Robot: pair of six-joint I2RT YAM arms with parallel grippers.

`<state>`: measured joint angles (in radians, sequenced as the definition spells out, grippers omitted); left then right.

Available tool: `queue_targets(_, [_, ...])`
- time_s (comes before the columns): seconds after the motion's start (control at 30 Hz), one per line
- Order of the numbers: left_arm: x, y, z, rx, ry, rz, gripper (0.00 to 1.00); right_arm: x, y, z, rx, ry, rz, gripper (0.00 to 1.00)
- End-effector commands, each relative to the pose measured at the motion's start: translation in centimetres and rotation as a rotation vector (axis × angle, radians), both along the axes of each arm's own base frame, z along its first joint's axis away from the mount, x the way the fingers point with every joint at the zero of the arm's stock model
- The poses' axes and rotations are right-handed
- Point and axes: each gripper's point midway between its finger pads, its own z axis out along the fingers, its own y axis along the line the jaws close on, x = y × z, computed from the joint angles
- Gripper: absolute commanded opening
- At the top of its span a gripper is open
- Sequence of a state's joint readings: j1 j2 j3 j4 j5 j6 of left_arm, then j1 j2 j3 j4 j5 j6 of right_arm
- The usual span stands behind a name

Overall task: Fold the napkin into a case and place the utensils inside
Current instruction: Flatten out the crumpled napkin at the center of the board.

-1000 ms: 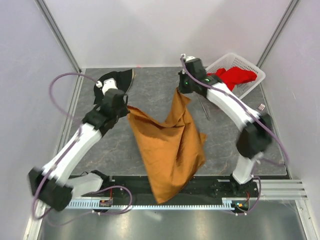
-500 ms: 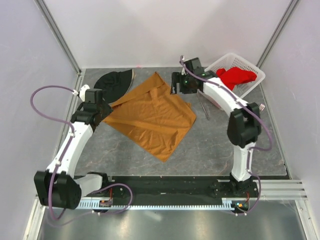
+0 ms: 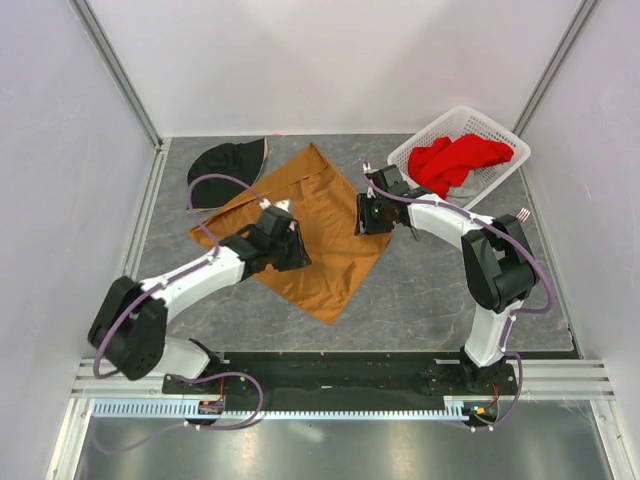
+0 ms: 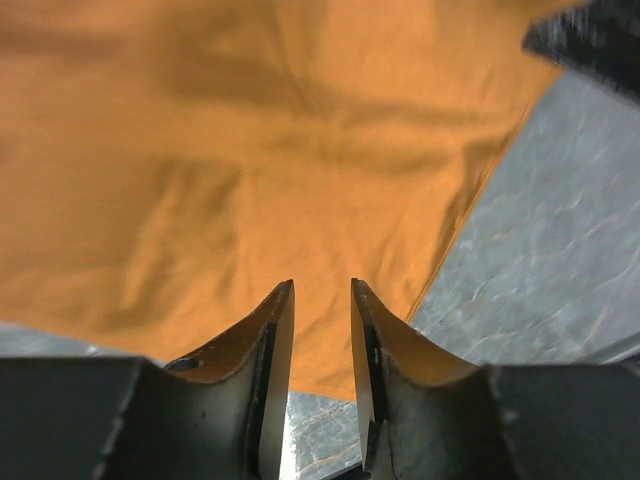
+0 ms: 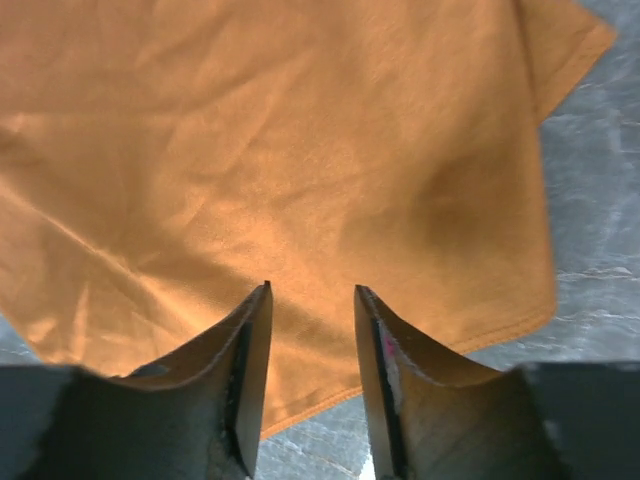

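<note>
Three views, one moment.

**Top view.** The work surface is a grey, stone-patterned table (image 3: 450, 290) boxed in by pale wall panels w/ aluminium corner posts. The napkin (image 3: 320, 215) lies flat at mid-table, turned as a diamond. It is shiny orange-brown, folded over in two layers w/ soft creases, a strip of the lower layer showing along the far-left edge. A black hat (image 3: 225, 163) lies just off the napkin's far-left edge. A white basket (image 3: 500, 135) stands beyond the napkin's right corner and holds a red cloth (image 3: 455, 160). The left gripper (image 3: 292, 252) sits over the napkin's near-left part. The right gripper (image 3: 366, 218) sits at the napkin's right corner. Utensils can't be made out from here.

**Left wrist view.** The left gripper (image 4: 322, 286) has its jaws parted by a narrow gap, w/ nothing between them. The napkin (image 4: 250, 150) fills most of the frame beneath, softly wrinkled, w/ one hemmed edge running diagonally. Bare table (image 4: 560, 260) shows beyond that edge. A dark shape past the napkin's far corner is too blurred to name.

**Right wrist view.** The right gripper (image 5: 312, 290) also has its jaws apart, gripping nothing. The napkin (image 5: 300, 150) lies beneath w/ fine creases and a neat hem. Grey table (image 5: 600, 200) shows off the napkin's right edge.
</note>
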<state>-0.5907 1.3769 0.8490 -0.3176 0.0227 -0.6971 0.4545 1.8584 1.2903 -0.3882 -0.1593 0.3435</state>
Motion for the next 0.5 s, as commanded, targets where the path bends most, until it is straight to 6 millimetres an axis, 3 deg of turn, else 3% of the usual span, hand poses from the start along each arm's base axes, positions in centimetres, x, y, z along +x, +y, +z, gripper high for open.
queue_targets(0.0, [-0.7, -2.5, -3.3, 0.011, 0.02, -0.012, 0.35, 0.3, 1.1, 0.0, 0.002, -0.077, 0.019, 0.42])
queue_targets(0.13, [-3.4, -3.1, -6.6, 0.074, 0.095, -0.026, 0.33, -1.6, 0.9, -1.5, -0.036, -0.066, 0.025, 0.39])
queue_targets(0.23, [-5.6, -2.0, -8.4, 0.141, 0.154, 0.026, 0.31, -3.5, 0.7, -3.0, -0.041, -0.04, 0.026, 0.39])
queue_targets(0.33, [-7.8, -1.1, -9.0, 0.182, 0.194, 0.055, 0.31, -5.5, 0.5, -4.2, -0.057, -0.016, 0.027, 0.38])
queue_targets(0.4, [-9.8, -1.7, -9.2, 0.174, 0.21, 0.046, 0.31, -7.3, 0.2, -4.7, -0.067, -0.001, 0.038, 0.38])
queue_targets(0.47, [-12.4, -1.8, -9.3, 0.177, 0.248, 0.029, 0.31, -8.8, 0.2, -4.1, -0.056, 0.001, 0.046, 0.39])
